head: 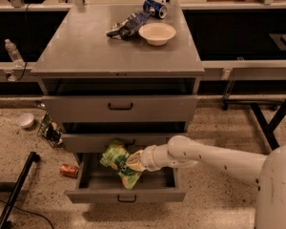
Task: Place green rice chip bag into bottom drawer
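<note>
Three grey drawers, one green rice chip bag [115, 157], one bowl [157, 33] on surface, one dark snack bag [126, 26], one can [155, 7]

Gripper [132, 162] over open bottom drawer [126, 194]; jaws clamped tight on bag, bag's lower end dipping into drawer

Bowl, snack bag, can on surface [86, 51] well above bottom drawer
</note>
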You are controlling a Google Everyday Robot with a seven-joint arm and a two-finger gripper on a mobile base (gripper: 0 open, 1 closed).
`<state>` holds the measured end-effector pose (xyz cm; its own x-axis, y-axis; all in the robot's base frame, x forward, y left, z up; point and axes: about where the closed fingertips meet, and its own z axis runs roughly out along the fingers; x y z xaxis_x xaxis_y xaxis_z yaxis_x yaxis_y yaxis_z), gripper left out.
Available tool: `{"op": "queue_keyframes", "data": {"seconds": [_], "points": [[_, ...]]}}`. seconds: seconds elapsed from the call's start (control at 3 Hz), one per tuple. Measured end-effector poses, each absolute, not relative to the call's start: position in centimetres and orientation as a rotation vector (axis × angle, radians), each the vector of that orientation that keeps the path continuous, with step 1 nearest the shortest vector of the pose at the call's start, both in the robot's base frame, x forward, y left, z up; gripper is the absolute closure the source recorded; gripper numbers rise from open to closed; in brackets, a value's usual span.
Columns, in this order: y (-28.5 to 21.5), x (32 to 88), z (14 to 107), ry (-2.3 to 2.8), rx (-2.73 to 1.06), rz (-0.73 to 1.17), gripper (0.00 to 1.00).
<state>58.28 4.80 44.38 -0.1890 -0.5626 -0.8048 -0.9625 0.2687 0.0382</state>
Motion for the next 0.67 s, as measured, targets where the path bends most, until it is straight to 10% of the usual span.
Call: {"op": "queue_keyframes", "data": {"seconds": [0.67], "points": [[3.2,56.5,39.2,1.889,-1.439,0.672,1.0]]}}
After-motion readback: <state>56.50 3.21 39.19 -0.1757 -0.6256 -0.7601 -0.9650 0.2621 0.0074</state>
